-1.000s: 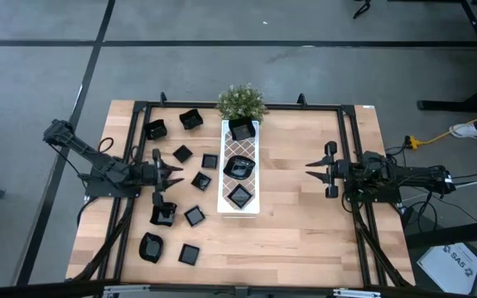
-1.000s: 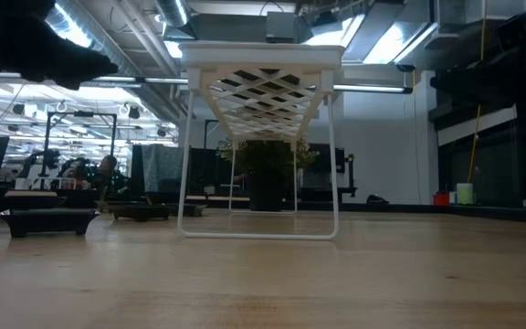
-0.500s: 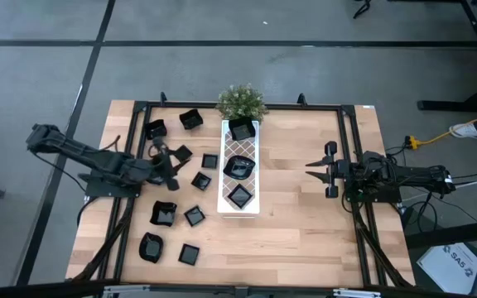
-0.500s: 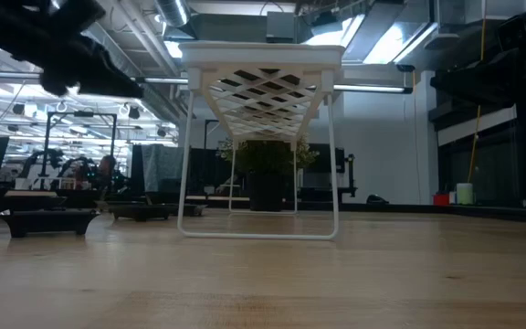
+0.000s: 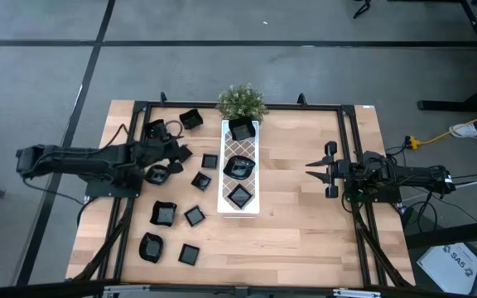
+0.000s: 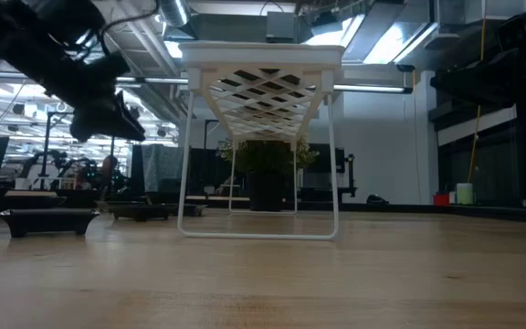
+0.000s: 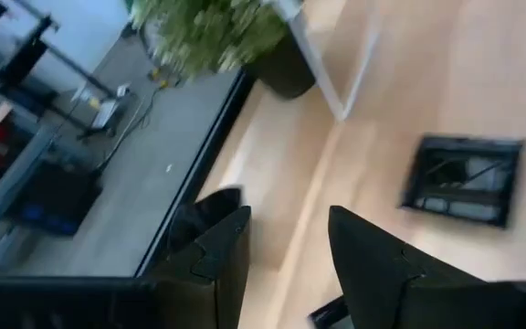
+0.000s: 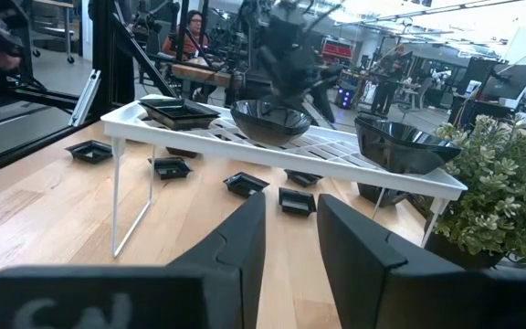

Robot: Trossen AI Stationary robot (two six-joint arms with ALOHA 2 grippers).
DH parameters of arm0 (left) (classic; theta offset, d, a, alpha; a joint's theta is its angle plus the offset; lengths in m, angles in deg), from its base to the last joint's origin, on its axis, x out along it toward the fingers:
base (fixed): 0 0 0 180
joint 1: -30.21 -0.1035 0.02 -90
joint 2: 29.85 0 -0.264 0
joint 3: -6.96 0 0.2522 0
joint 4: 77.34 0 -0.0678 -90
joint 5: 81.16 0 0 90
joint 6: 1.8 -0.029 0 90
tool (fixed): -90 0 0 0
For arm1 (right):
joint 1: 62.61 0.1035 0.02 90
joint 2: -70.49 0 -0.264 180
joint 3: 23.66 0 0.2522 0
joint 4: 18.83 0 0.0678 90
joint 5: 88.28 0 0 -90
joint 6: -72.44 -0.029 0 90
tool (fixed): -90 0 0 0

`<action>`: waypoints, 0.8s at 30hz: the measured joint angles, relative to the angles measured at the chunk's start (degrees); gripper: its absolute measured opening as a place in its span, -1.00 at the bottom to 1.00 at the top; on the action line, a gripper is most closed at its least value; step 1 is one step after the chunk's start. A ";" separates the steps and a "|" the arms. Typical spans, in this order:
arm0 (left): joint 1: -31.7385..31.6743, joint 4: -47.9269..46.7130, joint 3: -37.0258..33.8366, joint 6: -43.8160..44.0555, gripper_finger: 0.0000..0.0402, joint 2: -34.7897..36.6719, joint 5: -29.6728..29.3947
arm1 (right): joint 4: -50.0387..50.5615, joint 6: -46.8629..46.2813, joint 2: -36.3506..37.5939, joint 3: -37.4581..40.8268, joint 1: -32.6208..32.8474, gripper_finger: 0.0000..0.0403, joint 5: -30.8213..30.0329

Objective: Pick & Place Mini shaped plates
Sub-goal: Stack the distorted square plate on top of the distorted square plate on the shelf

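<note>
Several small black plates lie flat on the left half of the wooden table, among them a wavy one (image 5: pixel 164 213) and a square one (image 5: pixel 194 216). Three more sit on the raised white lattice tray (image 5: pixel 252 149), such as the round one (image 5: pixel 238 167). My left gripper (image 5: pixel 178 148) hovers over the far-left plates, tipped down toward the plant. It is open, and nothing is between its fingers (image 7: pixel 290 239). A square plate (image 7: pixel 468 178) lies on the wood ahead of it. My right gripper (image 5: pixel 311 168) waits to the right of the tray, level, open and empty (image 8: pixel 290 228).
A small potted plant (image 5: pixel 241 101) stands at the tray's far end. Black frame rails (image 5: pixel 350 141) run along the table's sides and far edge. Bare wood (image 5: pixel 292 203) lies between the tray and my right gripper. People (image 8: pixel 193 32) show in the room behind.
My left gripper has swung from above the wavy plate at the near left toward the table's far edge. It has turned to point toward the plant. The wavy plate stays where it lay on the table.
</note>
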 joint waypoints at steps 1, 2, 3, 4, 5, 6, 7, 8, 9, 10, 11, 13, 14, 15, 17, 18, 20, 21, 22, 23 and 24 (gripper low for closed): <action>-1.93 0.04 0.00 -0.31 -0.29 -0.30 0.43 | 0.00 0.00 0.00 0.00 0.00 -0.49 0.00; -3.63 0.25 0.00 -0.62 -0.29 -0.86 0.53 | 0.00 0.00 0.00 0.00 0.00 -0.49 0.00; -5.08 0.62 0.00 -1.06 -0.29 -1.67 0.69 | 0.00 0.00 0.00 0.00 0.00 -0.49 0.00; -6.39 0.86 0.00 -1.50 -0.29 -2.69 1.33 | 0.00 -0.01 0.00 -0.01 0.00 -0.49 0.01; -7.49 1.26 -0.04 -1.87 -0.29 -3.85 2.02 | 0.00 0.00 0.00 -0.02 0.00 -0.49 0.00; -8.39 1.99 -0.04 -2.18 -0.29 -5.14 3.22 | 0.00 0.00 0.00 0.00 0.00 -0.49 0.00; -9.01 2.91 -0.04 -2.43 -0.29 -6.68 4.46 | 0.00 0.00 0.00 0.00 0.00 -0.49 0.00; -9.48 3.61 -0.04 -2.49 -0.29 -8.37 5.44 | 0.00 -0.01 0.00 -0.01 0.00 -0.49 0.00; -9.78 4.33 -0.04 -2.49 -0.29 -10.24 5.84 | 0.00 -0.01 0.00 -0.01 0.00 -0.49 0.00; -9.96 5.19 -0.04 -2.51 -0.29 -12.01 5.77 | 0.00 0.00 0.00 -0.01 0.00 -0.49 0.00; -10.18 6.22 -0.06 -2.54 -0.29 -13.66 5.29 | 0.00 0.00 0.00 -0.01 0.00 -0.49 0.00; -10.82 8.55 -0.07 -2.65 -0.29 -16.74 3.86 | 0.00 0.00 0.00 0.00 0.00 -0.49 0.00; -11.20 9.48 -0.07 -3.18 -0.29 -18.04 3.69 | 0.00 0.00 0.00 0.00 0.00 -0.49 0.00; -11.57 10.45 -0.06 -3.81 -0.29 -19.34 3.94 | 0.00 0.00 0.00 0.00 0.00 -0.49 0.00; -12.30 11.07 0.31 -4.79 -0.29 -21.68 4.74 | 0.00 0.00 0.00 0.00 0.00 -0.49 0.00; -12.69 11.08 0.83 -4.88 -0.29 -22.92 4.79 | 0.00 -0.01 0.00 0.00 0.00 -0.49 0.00; -13.31 11.15 2.03 -4.65 -0.29 -25.09 3.53 | 0.00 -0.01 0.00 -0.01 0.00 -0.49 0.00; -13.63 11.18 2.73 -4.61 -0.29 -26.28 2.91 | 0.00 -0.01 0.01 -0.01 0.00 -0.49 0.00; -13.94 11.15 3.40 -4.61 -0.29 -27.41 2.60 | 0.00 0.00 0.00 -0.02 0.00 -0.49 0.00; -14.27 11.11 4.15 -4.61 -0.29 -28.52 2.56 | 0.00 0.00 0.00 0.00 0.00 -0.49 0.00; -14.56 11.13 4.92 -4.59 -0.29 -29.64 2.75 | 0.00 0.00 0.00 0.00 0.00 -0.49 0.00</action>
